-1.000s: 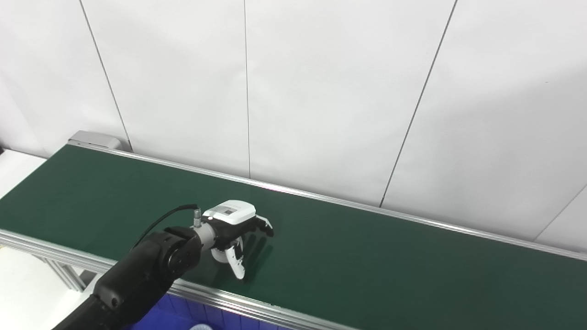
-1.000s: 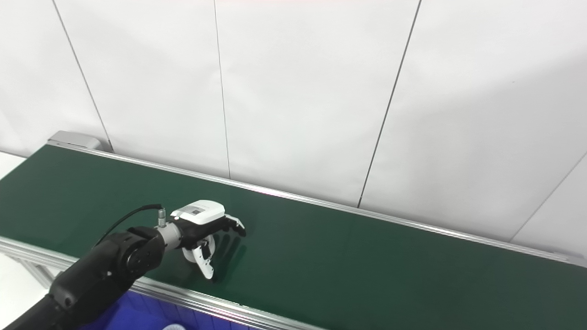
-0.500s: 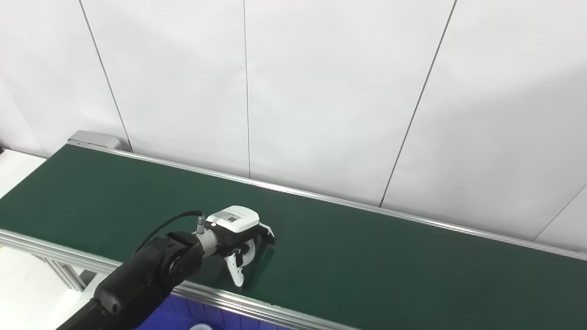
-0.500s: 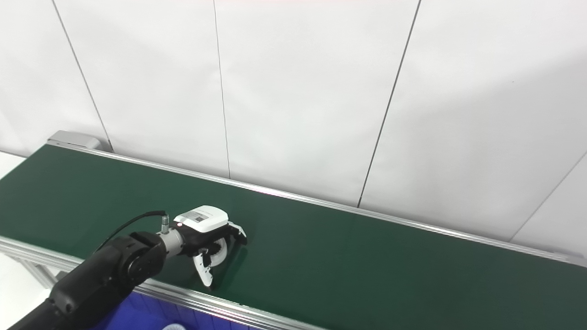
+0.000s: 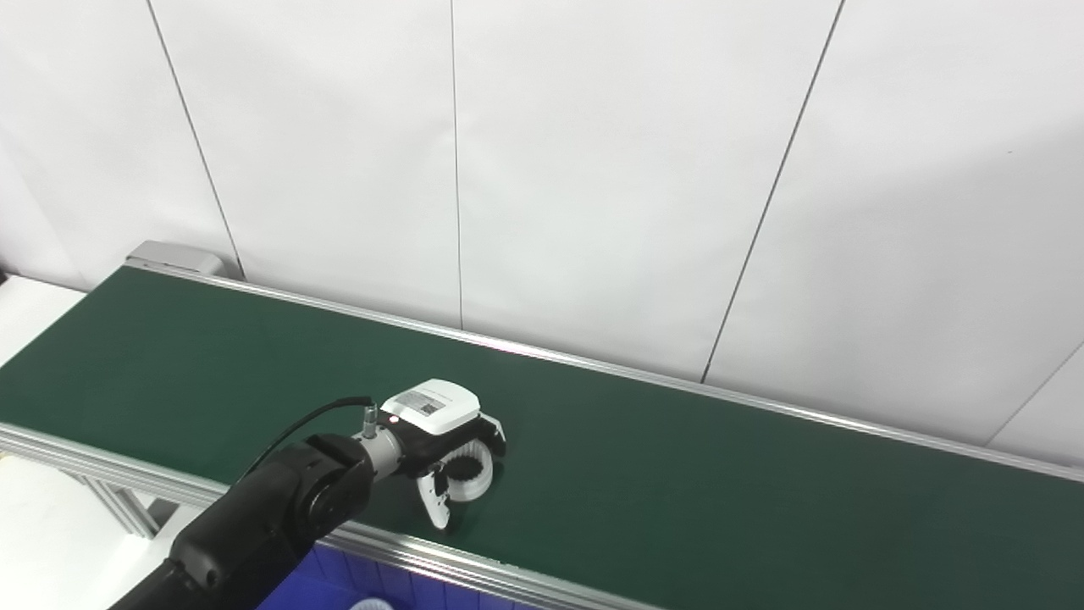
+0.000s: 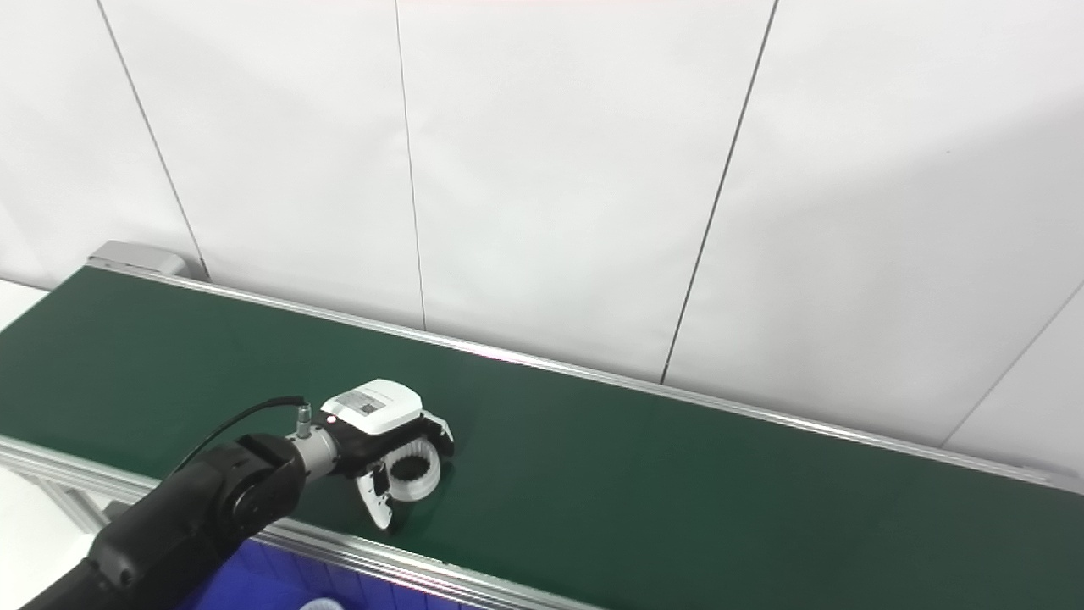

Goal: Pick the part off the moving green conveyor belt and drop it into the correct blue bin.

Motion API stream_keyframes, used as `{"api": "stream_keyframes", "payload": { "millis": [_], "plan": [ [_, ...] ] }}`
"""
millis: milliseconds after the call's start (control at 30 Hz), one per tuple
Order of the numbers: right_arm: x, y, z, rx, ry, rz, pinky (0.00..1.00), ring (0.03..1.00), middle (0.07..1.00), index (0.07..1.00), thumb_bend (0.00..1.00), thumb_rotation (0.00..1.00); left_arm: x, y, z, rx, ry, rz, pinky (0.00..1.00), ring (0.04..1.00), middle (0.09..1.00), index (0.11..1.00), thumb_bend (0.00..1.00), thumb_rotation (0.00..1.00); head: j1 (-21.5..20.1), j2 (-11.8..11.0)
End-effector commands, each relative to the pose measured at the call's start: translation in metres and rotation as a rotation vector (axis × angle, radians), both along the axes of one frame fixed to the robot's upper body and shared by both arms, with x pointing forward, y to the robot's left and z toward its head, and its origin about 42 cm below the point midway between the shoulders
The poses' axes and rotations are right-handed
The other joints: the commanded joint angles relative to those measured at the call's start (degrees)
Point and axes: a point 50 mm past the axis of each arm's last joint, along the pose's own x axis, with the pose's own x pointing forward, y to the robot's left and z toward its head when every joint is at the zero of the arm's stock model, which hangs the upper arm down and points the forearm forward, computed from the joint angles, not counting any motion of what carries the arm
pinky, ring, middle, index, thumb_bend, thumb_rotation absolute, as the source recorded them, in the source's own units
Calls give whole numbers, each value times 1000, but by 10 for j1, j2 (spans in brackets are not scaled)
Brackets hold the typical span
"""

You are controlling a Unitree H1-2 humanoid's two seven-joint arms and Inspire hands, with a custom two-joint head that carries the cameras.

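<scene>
A white toothed ring part (image 5: 468, 477) lies on the green conveyor belt (image 5: 677, 474) near its front edge. My left hand (image 5: 440, 440) reaches over the belt from the lower left. Its fingers (image 5: 489, 432) curl over the far side of the ring and its thumb (image 5: 436, 507) sits by the near side, but the hand is still open around the part, which rests on the belt. The same shows in the right eye view, with the hand (image 6: 385, 440) around the ring (image 6: 415, 477). My right hand is out of view.
A blue bin (image 5: 339, 580) shows below the belt's front rail (image 5: 474, 576), with something white in it (image 5: 370, 604). A white panel wall stands right behind the belt. A grey end housing (image 5: 174, 257) caps the belt's far left end.
My left hand has dropped lower onto the belt and its fingers are still open around the ring. The ring now shows more fully between fingers and thumb.
</scene>
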Motion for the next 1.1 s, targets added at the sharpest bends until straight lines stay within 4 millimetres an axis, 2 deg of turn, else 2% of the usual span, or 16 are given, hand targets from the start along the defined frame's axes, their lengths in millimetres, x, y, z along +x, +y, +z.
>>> {"api": "stream_keyframes", "payload": {
  "millis": [0, 467, 800, 933, 1067],
  "plan": [
    [4, 1, 12, 7, -82, -6, 778, 818, 849, 946, 219, 930, 10, 6, 15, -23, -103, -3, 499, 426, 502, 542, 507, 0, 0, 1],
    [5, 0, 11, -4, -82, -5, 761, 809, 844, 940, 233, 931, 11, 5, 13, -52, -130, -11, 517, 433, 474, 519, 500, 0, -2, 1],
    [4, 0, 11, -3, -81, -6, 766, 811, 845, 944, 221, 940, 11, 4, 15, -63, -146, -25, 480, 416, 476, 524, 499, 0, -3, 1],
    [4, 0, 11, -3, -80, -3, 764, 810, 847, 944, 217, 940, 3, 3, 27, -108, -152, -23, 484, 416, 474, 525, 499, 0, -10, 1],
    [4, 0, 11, 0, -79, -5, 758, 806, 844, 938, 220, 948, -13, -1, 49, -168, -159, -24, 491, 426, 484, 518, 500, 0, -13, 3]
  ]
}}
